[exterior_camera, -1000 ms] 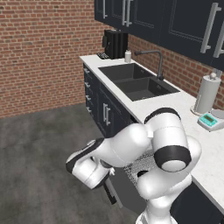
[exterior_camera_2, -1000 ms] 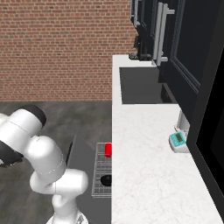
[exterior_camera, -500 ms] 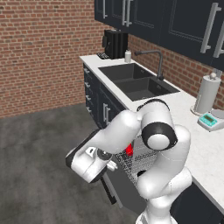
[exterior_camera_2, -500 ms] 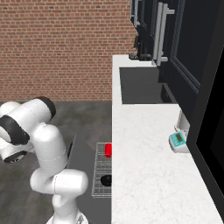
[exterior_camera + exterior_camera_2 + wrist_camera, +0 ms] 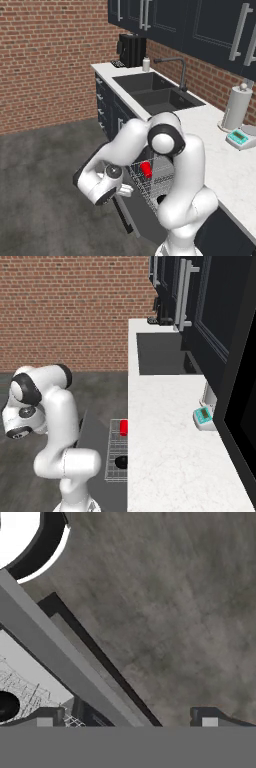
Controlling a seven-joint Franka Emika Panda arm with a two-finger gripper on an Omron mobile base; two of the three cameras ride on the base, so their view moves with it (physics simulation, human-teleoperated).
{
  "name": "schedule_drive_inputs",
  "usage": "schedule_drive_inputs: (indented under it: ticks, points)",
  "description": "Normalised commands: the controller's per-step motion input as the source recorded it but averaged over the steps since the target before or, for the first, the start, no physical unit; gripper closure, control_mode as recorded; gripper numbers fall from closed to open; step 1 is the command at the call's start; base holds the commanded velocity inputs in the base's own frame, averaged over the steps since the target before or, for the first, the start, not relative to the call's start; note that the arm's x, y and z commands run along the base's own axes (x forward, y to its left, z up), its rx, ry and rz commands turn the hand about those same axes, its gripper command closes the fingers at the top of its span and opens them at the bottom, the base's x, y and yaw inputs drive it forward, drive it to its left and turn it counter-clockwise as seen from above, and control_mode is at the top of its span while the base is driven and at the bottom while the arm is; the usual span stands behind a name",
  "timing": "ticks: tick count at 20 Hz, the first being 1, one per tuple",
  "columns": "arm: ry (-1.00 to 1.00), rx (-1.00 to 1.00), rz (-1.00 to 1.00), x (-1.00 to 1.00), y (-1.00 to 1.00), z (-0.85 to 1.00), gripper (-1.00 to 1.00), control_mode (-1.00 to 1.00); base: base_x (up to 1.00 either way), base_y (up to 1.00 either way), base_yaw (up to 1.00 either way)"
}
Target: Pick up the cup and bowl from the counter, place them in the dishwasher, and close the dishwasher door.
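On the left of the left base view my arm has stayed roughly in place over the last second, so the tool point(image 5: 127, 190) still hangs low over the floor point(image 5: 45, 165) beside the outer edge of the dishwasher door point(image 5: 131, 220), its fingers spread wide and holding nothing. I read that as the loading being finished and the arm lining up to get under the door's lip. Moving right, the wire rack point(image 5: 145, 182) is pulled out over the open door, and the cup point(image 5: 145, 169) lies in it, red all over, tipped on its side as far as I can tell. The bowl point(image 5: 161, 200) sits lower in the same rack, small, round and black, mostly hidden by my arm here; the right base view shows it more plainly at the near end of the rack. Further right the white surface point(image 5: 220, 165) carries neither of them, just a paper towel roll point(image 5: 235, 107) and a teal scale point(image 5: 241, 138). In the hand view the door's grey inner face runs diagonally between the fingertips, with floor beyond. What remains, I judge, is pushing the rack in and lifting the door shut.
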Motion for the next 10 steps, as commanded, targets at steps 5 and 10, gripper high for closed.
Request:
schedule_drive_inputs:
  ticks: [5, 10]
  points:
    - [0.0, -0.51, 0.02, -0.02, 1.0, -0.21, -1.0, -1.0, 0.0, 0.0, 0.0]
    - [0.0, -0.5, 0.02, 0.0, 1.0, -0.29, -1.0, -1.0, 0.0, 0.0, 0.0]
